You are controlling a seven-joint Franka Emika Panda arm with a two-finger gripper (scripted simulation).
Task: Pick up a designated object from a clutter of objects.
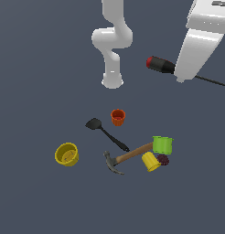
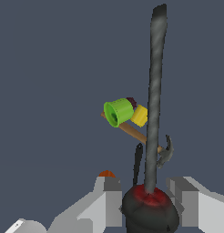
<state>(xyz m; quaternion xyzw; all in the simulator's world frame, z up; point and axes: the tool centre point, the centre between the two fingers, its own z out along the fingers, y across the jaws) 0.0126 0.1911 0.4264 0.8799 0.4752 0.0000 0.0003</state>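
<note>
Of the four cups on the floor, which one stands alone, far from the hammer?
The larger yellow cup, at the exterior view's left. The green cup and small yellow cup crowd the hammer; the orange cup sits nearer.

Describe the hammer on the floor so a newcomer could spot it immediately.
Start at the green cup in the cluster on the exterior view's right. A brown wooden handle runs from beside it toward the left, ending in the hammer's dark metal head. Unlike the all-black spatula lying just above, it has that wooden handle.

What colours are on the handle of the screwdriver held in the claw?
Black with a red end, clearest in the exterior view: screwdriver.
</note>
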